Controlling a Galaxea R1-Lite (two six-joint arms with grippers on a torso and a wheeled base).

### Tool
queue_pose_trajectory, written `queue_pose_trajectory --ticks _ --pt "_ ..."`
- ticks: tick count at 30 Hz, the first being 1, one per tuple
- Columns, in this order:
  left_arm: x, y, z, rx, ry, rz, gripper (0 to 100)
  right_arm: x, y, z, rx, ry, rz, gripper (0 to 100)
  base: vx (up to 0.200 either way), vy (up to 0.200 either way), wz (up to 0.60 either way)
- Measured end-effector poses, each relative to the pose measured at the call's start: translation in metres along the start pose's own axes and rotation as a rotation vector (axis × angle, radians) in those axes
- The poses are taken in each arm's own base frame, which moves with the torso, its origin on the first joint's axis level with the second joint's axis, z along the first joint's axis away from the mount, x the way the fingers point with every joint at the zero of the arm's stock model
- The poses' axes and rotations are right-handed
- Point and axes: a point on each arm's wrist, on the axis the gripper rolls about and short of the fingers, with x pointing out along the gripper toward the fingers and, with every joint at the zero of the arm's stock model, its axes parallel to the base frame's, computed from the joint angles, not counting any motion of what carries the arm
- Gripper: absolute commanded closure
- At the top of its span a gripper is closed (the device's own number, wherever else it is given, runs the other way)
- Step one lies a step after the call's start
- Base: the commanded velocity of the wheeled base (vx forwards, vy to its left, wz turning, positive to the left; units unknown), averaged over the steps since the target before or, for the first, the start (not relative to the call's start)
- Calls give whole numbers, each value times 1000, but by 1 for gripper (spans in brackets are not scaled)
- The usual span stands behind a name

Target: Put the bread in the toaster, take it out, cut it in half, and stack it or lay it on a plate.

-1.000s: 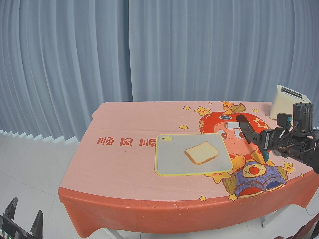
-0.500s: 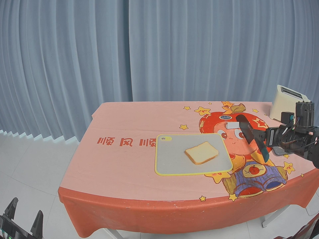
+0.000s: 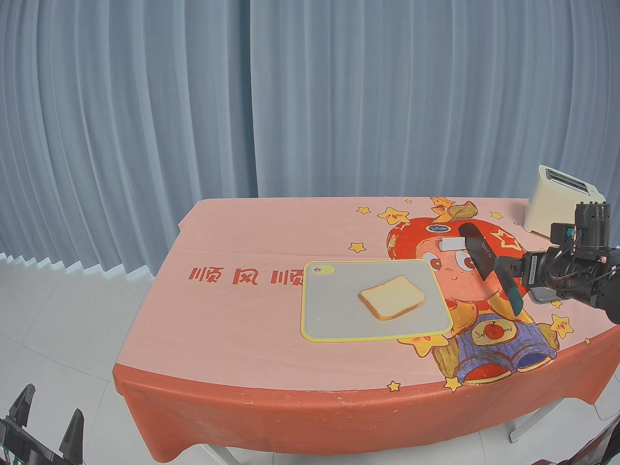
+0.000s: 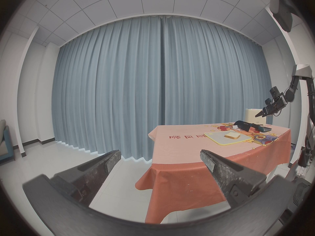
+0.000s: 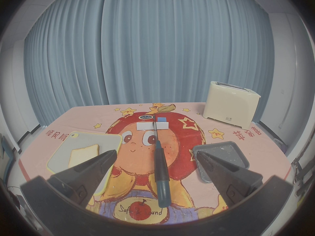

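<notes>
Here, in the head view, a pale, uncut slice of bread [image 3: 392, 297] lies flat on a grey cutting board [image 3: 336, 318] at the middle of the bench [image 3: 245, 330]. It looks untoasted, so the toaster step probably comes first. A cream toaster [image 3: 558, 198] stands at the far right corner, within the right arm's reach. A knife [image 3: 479, 248] lies just right of the board, its teal handle toward the robot, well placed for a later grasp. The right end effector [image 3: 507, 269] hovers above the knife. The left end effector [image 3: 51, 405] hangs low, off the bench and out of the way.

In the left wrist view, the left end effector [image 4: 159, 154] is spread wide and empty, well apart from the bench.

In the right wrist view, the right end effector [image 5: 156, 154] is wide open and grips nothing. The knife [image 5: 160, 163] lies on the bench beyond it. The bread [image 5: 83, 154] is off to one side, and a grey tray [image 5: 226, 148], probably serving as the plate, is off to the other.
</notes>
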Motion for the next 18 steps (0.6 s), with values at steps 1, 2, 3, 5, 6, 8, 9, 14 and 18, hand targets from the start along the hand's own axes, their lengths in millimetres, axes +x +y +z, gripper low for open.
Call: queue_pose_trajectory --ticks 1,2,3,5,6,8,9,14,18 --pt "0 0 0 0 0 0 0 2 0 0 -1 4 5 0 0 0 0" --pt "0 0 0 0 0 0 0 3 0 -1 -1 8 8 0 0 0 0" --pt "0 0 0 0 0 0 0 5 -1 -1 -1 12 12 0 0 0 0" --pt "0 0 0 0 0 0 0 9 -3 -1 2 17 13 0 0 0 0" --pt "0 0 0 0 0 0 0 11 -4 0 4 20 13 0 0 0 0" --pt "0 0 0 0 0 0 0 16 -6 0 8 26 23 0 0 0 0" --pt "0 0 0 0 0 0 0 18 -7 0 10 31 30 0 0 0 0" --pt "0 0 0 0 0 0 0 29 -9 0 13 22 43 0 0 0 0" --pt "0 0 0 0 0 0 0 40 -9 1 12 -17 47 0 0 0 0"
